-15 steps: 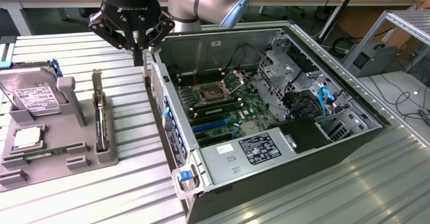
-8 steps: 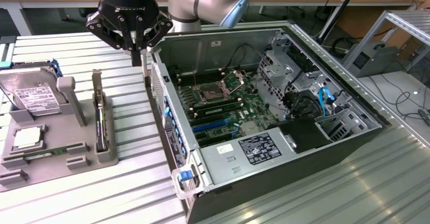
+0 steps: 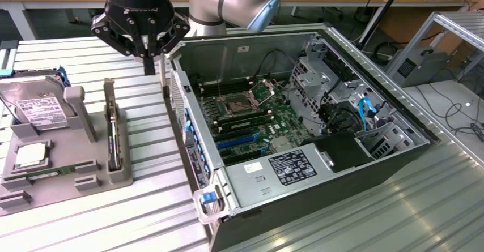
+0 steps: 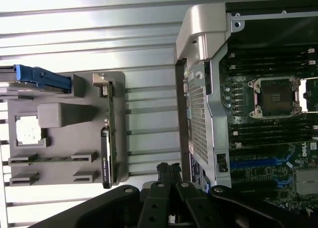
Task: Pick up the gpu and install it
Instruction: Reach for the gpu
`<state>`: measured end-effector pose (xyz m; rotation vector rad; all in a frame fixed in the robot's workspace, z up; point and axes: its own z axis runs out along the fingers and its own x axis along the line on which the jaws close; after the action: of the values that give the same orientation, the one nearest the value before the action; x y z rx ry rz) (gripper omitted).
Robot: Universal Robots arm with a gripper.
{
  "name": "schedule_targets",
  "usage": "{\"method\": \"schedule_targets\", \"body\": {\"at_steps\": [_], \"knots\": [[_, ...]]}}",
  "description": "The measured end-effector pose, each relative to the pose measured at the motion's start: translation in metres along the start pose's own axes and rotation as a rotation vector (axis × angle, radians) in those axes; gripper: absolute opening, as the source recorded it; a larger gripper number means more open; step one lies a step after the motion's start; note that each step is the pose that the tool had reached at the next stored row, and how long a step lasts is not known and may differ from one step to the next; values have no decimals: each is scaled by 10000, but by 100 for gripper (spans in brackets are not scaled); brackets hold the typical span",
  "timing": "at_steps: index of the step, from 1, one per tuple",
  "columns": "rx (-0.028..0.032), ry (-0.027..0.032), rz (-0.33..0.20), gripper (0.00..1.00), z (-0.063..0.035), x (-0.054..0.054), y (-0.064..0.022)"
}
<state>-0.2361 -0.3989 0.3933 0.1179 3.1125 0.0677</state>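
Along the grey tray (image 3: 106,178) slot, thin dark gpu (image 3: 112,133), silver bracket (image 3: 108,90); claw (image 3: 151,66) pressed together

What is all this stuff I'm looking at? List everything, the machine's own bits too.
computer case: one, black and silver, open, middle of the table
motherboard: one, green, inside the case
power supply: one, silver with a black label, inside the case
tray: one, grey, on the exterior view's left of the case
gpu: one, dark, standing on edge in the tray, on the side nearest the case
hard drive: one, silver with a white label, in the tray
processor chip: one, silver, in the tray
memory stick: one, green, in the tray
table: one, slatted metal, under everything
robot arm: one, silver-grey, above the case
end effector: one, black, above the gap between tray and case
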Motion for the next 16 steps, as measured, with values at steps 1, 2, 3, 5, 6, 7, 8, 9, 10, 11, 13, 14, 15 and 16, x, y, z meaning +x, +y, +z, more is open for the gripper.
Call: {"method": "schedule_targets", "body": {"at_steps": [1, 2, 3, 5, 6, 7, 8, 9, 10, 11, 13, 14, 15, 16], "knots": [[1, 1, 0, 11, -1, 9, -1], [0, 0, 0, 11, -1, 16, -1], [0, 0, 0, 11, 0, 19, -1], [0, 0, 1, 11, -1, 35, -3], [0, 0, 0, 11, -1, 41, -3], [1, 0, 0, 11, -2, 47, -4], [1, 0, 0, 11, -2, 58, -4], [0, 0, 1, 11, -2, 68, -5], [0, 0, 0, 11, -2, 79, -6], [0, 1, 0, 11, -3, 87, -7], [0, 0, 0, 11, -3, 103, -8], [1, 0, 0, 11, -4, 123, -9], [0, 0, 0, 11, -4, 136, -10], [0, 0, 0, 11, -4, 144, -11]]}}
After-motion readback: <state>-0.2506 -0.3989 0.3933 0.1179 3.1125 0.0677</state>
